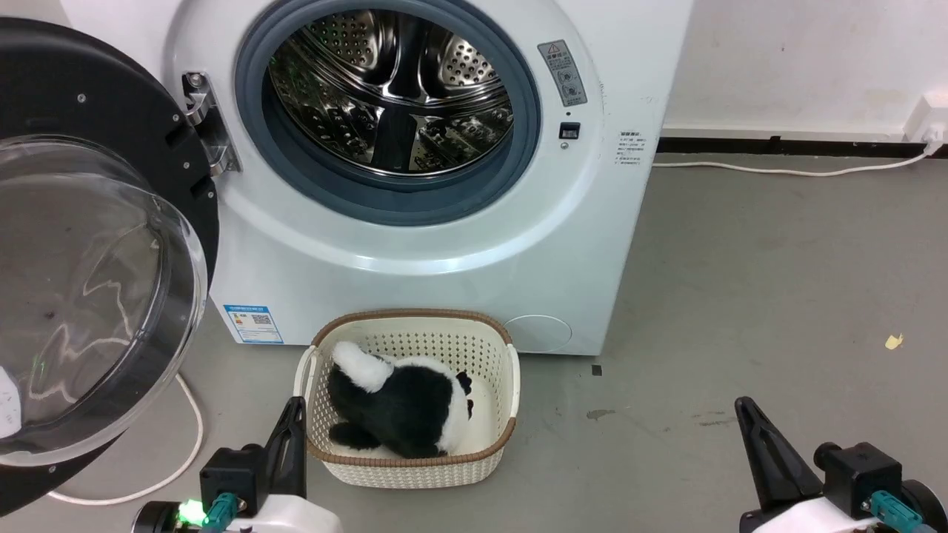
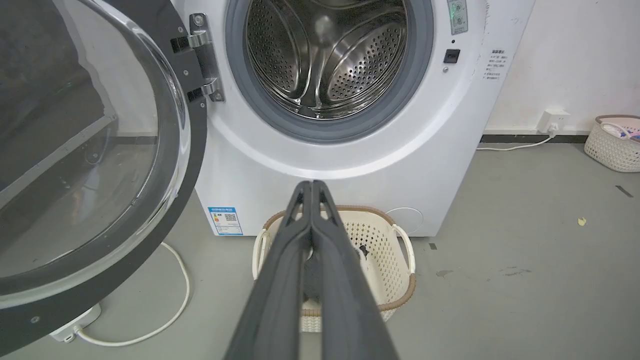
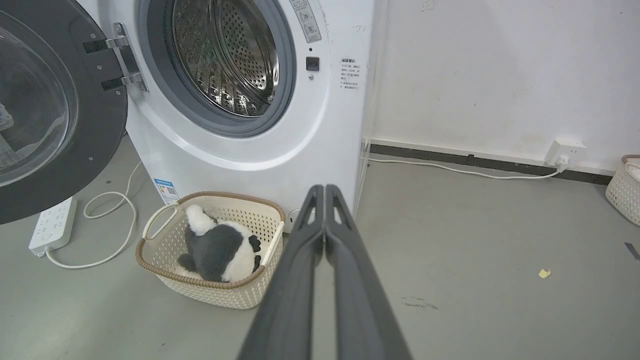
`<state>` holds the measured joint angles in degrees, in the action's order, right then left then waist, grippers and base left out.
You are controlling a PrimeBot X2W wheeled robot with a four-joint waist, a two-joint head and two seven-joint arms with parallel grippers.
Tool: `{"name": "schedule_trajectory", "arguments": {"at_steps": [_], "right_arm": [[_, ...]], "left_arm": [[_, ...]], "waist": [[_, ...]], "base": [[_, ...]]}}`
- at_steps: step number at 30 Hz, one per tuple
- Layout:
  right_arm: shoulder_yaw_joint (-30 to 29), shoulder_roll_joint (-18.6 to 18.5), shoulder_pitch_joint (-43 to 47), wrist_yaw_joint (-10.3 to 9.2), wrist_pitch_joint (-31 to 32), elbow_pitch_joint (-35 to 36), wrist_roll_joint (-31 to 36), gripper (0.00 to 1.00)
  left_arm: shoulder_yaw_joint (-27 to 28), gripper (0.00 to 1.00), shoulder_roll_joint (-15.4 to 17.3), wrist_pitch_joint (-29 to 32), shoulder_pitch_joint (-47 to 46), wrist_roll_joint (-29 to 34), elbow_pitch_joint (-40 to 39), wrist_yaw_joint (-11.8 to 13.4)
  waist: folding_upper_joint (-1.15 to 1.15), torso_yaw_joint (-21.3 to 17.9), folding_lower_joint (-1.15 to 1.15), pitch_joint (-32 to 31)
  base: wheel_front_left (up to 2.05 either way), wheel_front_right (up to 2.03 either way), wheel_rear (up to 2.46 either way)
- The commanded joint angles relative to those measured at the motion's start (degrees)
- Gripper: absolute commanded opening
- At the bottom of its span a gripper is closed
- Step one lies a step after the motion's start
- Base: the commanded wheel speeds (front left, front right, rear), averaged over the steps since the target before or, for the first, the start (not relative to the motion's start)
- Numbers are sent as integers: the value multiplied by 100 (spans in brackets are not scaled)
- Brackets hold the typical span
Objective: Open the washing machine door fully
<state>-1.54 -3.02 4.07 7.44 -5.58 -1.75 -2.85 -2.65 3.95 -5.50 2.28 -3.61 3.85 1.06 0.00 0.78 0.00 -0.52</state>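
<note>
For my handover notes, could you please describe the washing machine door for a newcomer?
Find the big white washing machine. On its left hinge hangs the washing machine door, swung open: a black disc with a bulging clear bowl, unlike the grey ring around the drum.

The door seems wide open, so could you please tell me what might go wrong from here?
1. The door hangs just left of the shut left gripper; a further push could strain its hinge.
2. A cable and power strip lie beneath it; driving there might snag them.
3. The basket stands before the machine; rolling forward may shove it.
</note>
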Motion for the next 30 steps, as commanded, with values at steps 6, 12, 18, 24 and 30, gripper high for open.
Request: {"name": "schedule_trajectory", "arguments": {"at_steps": [6, 12, 18, 24, 30], "right_arm": [[26, 9, -157, 3, 94, 51, 78, 0], [46, 10, -195, 3, 165, 70, 110, 0], [65, 11, -233, 3, 235, 89, 141, 0], [85, 11, -271, 4, 306, 108, 173, 0], [104, 12, -309, 4, 376, 127, 204, 0]], "left_arm": [[59, 0, -45, 90, -88, 85, -86, -21], [91, 0, -55, 160, -110, 127, -132, -34], [122, 0, -64, 230, -131, 169, -177, -47], [153, 0, -74, 300, -152, 211, -223, -60], [185, 0, -83, 370, -174, 253, -268, -73]], "waist": [[0, -10, 0, 7], [0, -21, 0, 14], [0, -31, 0, 21], [0, -41, 0, 27], [0, -52, 0, 34]], "base": [[0, 0, 0], [0, 0, 0], [0, 0, 0], [0, 0, 0], [0, 0, 0]]}}
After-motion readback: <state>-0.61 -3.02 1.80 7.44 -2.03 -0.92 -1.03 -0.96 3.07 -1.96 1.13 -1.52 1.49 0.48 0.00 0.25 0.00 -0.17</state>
